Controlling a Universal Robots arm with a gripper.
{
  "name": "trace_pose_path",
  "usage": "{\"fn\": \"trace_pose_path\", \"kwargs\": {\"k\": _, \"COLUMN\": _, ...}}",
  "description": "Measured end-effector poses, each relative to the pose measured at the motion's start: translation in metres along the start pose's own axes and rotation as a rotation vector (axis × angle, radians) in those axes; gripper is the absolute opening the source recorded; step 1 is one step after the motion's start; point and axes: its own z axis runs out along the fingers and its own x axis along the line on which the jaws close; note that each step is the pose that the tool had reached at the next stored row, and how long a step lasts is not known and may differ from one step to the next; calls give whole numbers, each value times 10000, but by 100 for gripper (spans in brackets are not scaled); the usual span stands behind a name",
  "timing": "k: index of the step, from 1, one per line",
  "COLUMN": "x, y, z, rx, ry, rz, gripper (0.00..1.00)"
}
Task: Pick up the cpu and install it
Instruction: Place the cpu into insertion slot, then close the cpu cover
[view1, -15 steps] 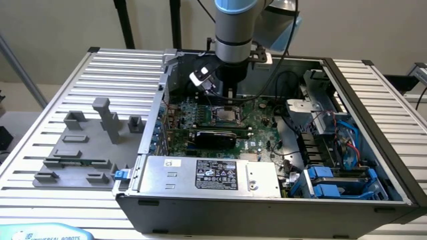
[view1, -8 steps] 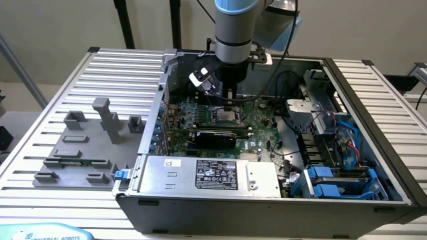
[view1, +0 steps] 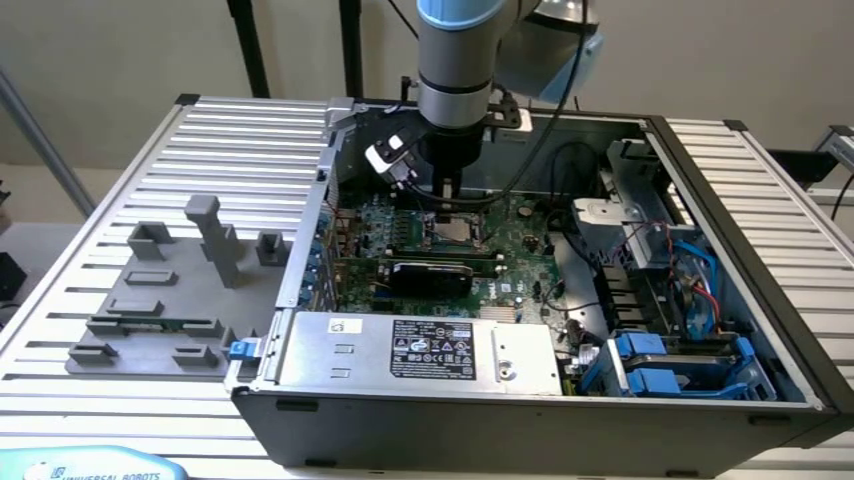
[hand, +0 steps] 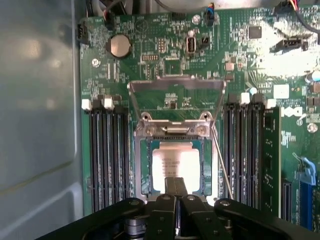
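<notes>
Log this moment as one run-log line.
stage: cpu lying in socket | pincer: shut, over cpu's edge, contact unclear | cover plate: raised open | site: motherboard in computer case

An open computer case (view1: 534, 420) lies on a slatted metal table (view1: 240, 130), its green motherboard (view1: 521, 262) exposed. Grey plastic blocks (view1: 214, 245) stand on the table at the exterior view's left, just beside the case. A labelled silver power supply (view1: 427, 350) fills the near side, with blue drive brackets (view1: 667, 365) at the exterior view's right. On the board, the socket frame (hand: 141, 165) sits between banks of memory slots (hand: 106, 150), its load plate (hand: 175, 92) swung up, near a coin battery (hand: 119, 45).
</notes>
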Motion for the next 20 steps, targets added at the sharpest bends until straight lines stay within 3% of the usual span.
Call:
{"fn": "trace_pose_path", "kwargs": {"k": 7, "x": -8, "y": -103, "z": 47, "rx": 163, "ry": -7, "rz": 12, "gripper": 11}}
{"fn": "trace_pose_path", "kwargs": {"k": 15, "x": -13, "y": -125, "z": 109, "rx": 366, "ry": -17, "rz": 27, "gripper": 11}}
{"fn": "trace_pose_path", "kwargs": {"k": 17, "x": -13, "y": -122, "z": 121, "rx": 494, "ry": -23, "rz": 36, "gripper": 11}}
{"fn": "trace_pose_path", "kwargs": {"k": 20, "x": -12, "y": -88, "z": 129, "rx": 764, "ry": -38, "rz": 55, "gripper": 11}}
